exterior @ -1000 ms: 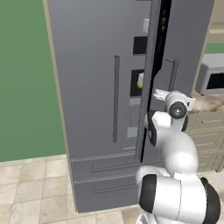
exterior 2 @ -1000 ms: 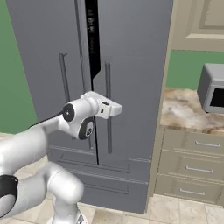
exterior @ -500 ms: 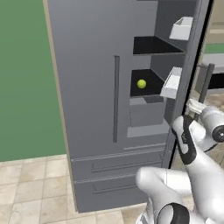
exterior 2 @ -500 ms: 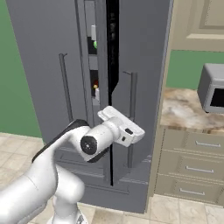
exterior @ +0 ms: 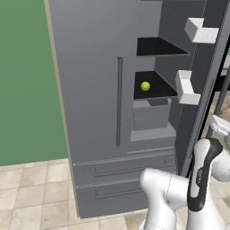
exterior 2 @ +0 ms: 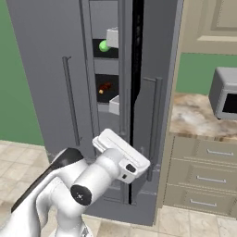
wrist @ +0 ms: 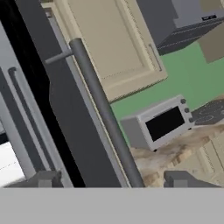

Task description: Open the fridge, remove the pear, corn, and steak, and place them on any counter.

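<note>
Fridge: dark grey, double-door; right door swung partly open, left door closed, two drawers below shut.
Pear: round, yellow-green, on a dark shelf inside the fridge, well apart from the tool.
Green item: on an upper shelf in the right base view; corn or the pear seen from the other side, cannot tell.
Red-brown item: small, one shelf lower; possibly the steak, too small to confirm.
Tool: fingertips stand apart on either side of the door's bar handle, which runs up between them; whether the pads touch the bar cannot be told.
Counter: marbled top right of the fridge, carrying a microwave.
Step in hand: judged to be opening the right door by its handle.
Doing it well: pull along the door's arc, wrist turning with the hinge so the bar does not slip from between the fingers; carry on until the shelves are reachable from the front.
Risk: door edge lies near the counter side; arm should stay outside the swing.
Left base view adds: fridge interior, pear on its shelf, white door bins.
Right base view adds: narrow gap, door's outer face, counter.
Hand view adds: finger placement about the handle.
</note>
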{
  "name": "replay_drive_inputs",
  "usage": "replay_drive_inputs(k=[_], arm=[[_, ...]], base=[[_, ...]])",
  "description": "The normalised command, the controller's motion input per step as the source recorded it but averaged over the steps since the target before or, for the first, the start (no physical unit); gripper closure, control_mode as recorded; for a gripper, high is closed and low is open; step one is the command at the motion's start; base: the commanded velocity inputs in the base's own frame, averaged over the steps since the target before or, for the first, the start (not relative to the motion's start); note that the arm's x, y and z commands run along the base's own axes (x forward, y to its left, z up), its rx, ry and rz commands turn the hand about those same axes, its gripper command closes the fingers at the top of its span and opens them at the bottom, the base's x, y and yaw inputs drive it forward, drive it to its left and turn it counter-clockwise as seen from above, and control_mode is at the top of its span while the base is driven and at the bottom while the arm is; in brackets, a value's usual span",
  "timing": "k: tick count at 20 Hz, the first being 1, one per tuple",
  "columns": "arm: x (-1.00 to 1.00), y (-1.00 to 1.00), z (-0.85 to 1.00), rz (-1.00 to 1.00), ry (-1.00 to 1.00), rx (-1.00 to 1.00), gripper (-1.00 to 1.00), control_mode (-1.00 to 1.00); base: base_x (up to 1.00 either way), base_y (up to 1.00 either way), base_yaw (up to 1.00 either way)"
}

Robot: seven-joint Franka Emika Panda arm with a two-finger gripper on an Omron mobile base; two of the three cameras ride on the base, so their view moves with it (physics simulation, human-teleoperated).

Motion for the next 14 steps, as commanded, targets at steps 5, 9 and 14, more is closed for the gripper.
replay_drive_inputs(k=[5, 9, 14], arm=[[-0.99, 0.99, 0.24, 0.01, -0.01, 0.00, -1.00, -1.00], [-0.44, 1.00, 0.28, 0.05, 0.02, -0.04, -1.00, -1.00], [0.22, 1.00, 0.39, 0.01, 0.05, -0.06, -1.00, -1.00]], base=[[0.00, 0.00, 0.00], [0.00, 0.00, 0.00], [0.00, 0.00, 0.00]])
